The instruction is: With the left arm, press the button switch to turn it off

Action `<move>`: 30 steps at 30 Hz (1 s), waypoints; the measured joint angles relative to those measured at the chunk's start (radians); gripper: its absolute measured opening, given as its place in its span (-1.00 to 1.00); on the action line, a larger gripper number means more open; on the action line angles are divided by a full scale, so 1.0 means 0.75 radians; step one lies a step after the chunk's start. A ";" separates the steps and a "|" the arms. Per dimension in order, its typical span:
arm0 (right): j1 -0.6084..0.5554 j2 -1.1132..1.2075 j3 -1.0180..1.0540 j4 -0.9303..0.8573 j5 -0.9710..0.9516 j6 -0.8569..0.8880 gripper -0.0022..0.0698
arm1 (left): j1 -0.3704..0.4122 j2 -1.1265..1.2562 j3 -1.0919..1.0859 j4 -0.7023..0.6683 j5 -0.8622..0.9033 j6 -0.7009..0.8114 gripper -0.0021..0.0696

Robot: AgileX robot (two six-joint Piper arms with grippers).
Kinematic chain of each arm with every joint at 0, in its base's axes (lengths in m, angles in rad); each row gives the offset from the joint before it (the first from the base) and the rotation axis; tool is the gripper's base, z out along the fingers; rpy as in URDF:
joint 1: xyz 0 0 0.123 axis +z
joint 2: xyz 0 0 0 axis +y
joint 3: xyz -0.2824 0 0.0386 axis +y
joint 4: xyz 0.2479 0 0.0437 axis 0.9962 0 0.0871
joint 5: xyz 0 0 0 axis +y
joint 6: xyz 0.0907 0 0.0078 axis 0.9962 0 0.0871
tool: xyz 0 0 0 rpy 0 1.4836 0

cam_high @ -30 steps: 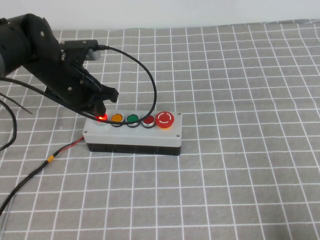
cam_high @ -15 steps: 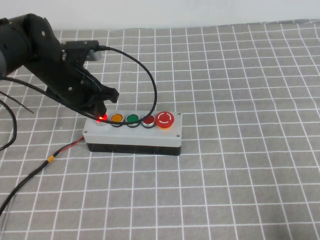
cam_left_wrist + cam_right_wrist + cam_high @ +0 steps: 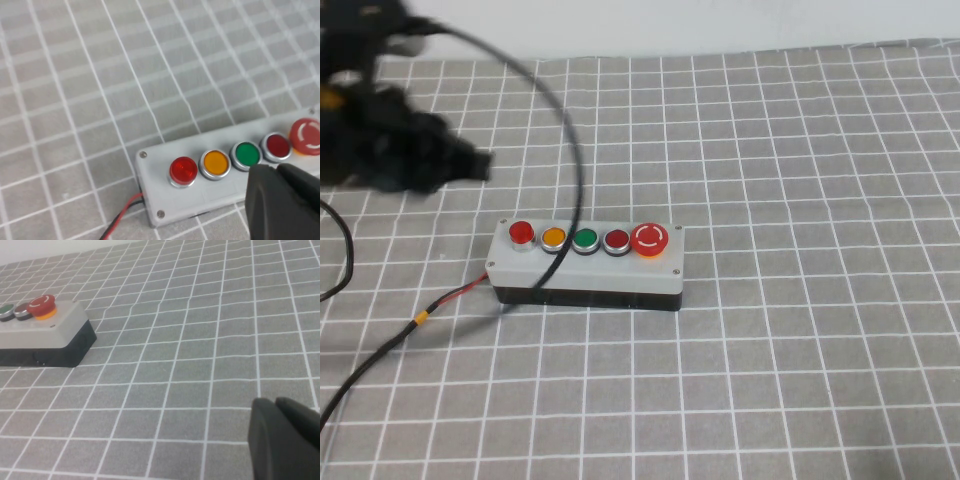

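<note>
The button switch (image 3: pixel 521 233) is the small bright-red button at the left end of the row of five on the grey box (image 3: pixel 585 268); it is not glowing. My left arm is blurred at the far left of the high view, and its gripper (image 3: pixel 470 160) is lifted up and left, clear of the box. In the left wrist view the button switch (image 3: pixel 183 170) is uncovered and my left gripper (image 3: pixel 275 167) is shut and empty above the box's (image 3: pixel 200 194) near edge. My right gripper (image 3: pixel 274 401) is shut and empty over bare cloth, far from the box (image 3: pixel 50 330).
Orange (image 3: pixel 553 238), green (image 3: pixel 585 239) and dark red (image 3: pixel 617 240) buttons and a large red button with white arrows (image 3: pixel 649 239) fill the row. A thin black-and-red wire with a yellow band (image 3: pixel 420 318) leaves the box leftward. A thick black cable (image 3: pixel 575 170) arcs over the box.
My left gripper has lifted off the button switch and swung up and left. The red button has stopped glowing.
</note>
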 joint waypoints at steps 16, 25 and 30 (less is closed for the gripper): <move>0.000 0.000 0.000 0.000 0.000 0.000 -0.99 | 0.000 -1.284 0.881 -0.008 -0.467 -0.020 -0.95; 0.000 0.000 0.000 0.000 0.000 0.000 -0.99 | 0.000 -1.576 0.999 0.154 -0.385 -0.258 -0.95; 0.000 0.000 0.000 0.000 0.000 0.000 -0.99 | 0.000 -1.576 1.000 0.212 -0.359 -0.273 -0.95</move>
